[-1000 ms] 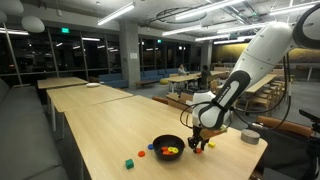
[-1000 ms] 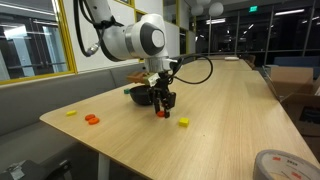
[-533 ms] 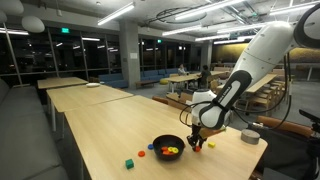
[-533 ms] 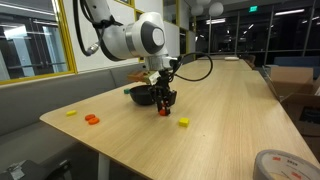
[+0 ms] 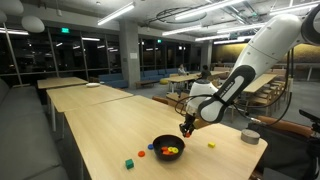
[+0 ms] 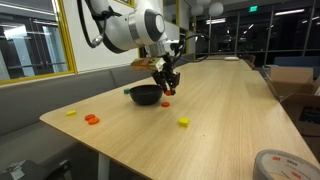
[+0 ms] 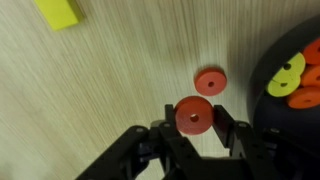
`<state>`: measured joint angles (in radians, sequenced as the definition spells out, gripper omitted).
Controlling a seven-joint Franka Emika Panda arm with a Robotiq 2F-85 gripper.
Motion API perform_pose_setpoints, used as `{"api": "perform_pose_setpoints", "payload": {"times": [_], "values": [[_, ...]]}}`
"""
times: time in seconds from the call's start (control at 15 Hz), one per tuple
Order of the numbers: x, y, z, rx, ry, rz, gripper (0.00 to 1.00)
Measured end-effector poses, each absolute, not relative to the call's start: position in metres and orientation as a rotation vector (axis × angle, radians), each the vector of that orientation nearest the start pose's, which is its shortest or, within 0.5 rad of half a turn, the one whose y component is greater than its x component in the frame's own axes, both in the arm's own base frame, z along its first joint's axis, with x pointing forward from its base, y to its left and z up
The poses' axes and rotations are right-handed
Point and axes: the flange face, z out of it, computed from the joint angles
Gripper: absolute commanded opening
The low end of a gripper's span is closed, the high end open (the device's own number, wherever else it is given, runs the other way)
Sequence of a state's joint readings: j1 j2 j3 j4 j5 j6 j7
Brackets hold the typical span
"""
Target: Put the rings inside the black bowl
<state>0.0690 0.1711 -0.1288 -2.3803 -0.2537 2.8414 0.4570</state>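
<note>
**A:** Where are you at this moment?

**B:** You are above the tabletop [image 5: 90, 130]. In both exterior views the black bowl [image 5: 168, 147] sits just left of your pincer [image 5: 186, 126]. The pincer is pinching a red ring [image 7: 193, 115] across its width and holds it clear of the wood.

**A:** How will that ring handle?

**B:** I judge it light, stiff and flat, with a smooth rim that could slip or swivel between the fingers [image 7: 226, 126]. Gripping it edge to edge, as you do now, looks like the right hold. The bowl is fairly deep, so a release from low down should keep the ring from bouncing out.

**A:** What else is around you?

**B:**
- A roll of tape [image 6: 280, 163] lies at the near right corner.
- A yellow block [image 5: 211, 144] lies right of the bowl.
- A green cube [image 5: 129, 163] and a blue ring [image 5: 141, 154] lie to the bowl's left.
- A second red ring [image 7: 209, 82] lies flat on the wood near the bowl.
- Two orange rings [image 6: 92, 119] and a yellow piece [image 6: 70, 113] lie far left.
- Two yellow rings are in the bowl with other orange pieces.

**A:** Does anything block you?

**B:** Nothing stands between pincer and bowl. You only have the rim to clear.
</note>
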Motion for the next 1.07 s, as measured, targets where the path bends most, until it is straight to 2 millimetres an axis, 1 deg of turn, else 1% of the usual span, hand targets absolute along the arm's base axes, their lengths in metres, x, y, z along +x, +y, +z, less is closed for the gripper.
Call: {"api": "perform_pose_setpoints", "payload": {"times": [0.2,0.47,0.6,0.67,0.73,0.87,0.93,1.0,1.07], "values": [[0.542,0.005,0.292,-3.091,0.308,-0.581,0.17],[0.552,0.047,0.296,-2.998,0.107,-0.610,0.17],[0.556,0.061,0.298,-2.954,0.019,-0.611,0.18],[0.559,0.065,0.299,-2.934,-0.021,-0.612,0.65],[0.561,0.067,0.300,-2.920,-0.056,-0.611,0.69],[0.566,0.066,0.300,-2.903,-0.108,-0.587,0.82],[0.568,0.063,0.299,-2.901,-0.127,-0.570,0.91],[0.570,0.058,0.298,-2.902,-0.136,-0.553,0.97],[0.571,0.053,0.297,-2.907,-0.133,-0.537,1.00]]}}
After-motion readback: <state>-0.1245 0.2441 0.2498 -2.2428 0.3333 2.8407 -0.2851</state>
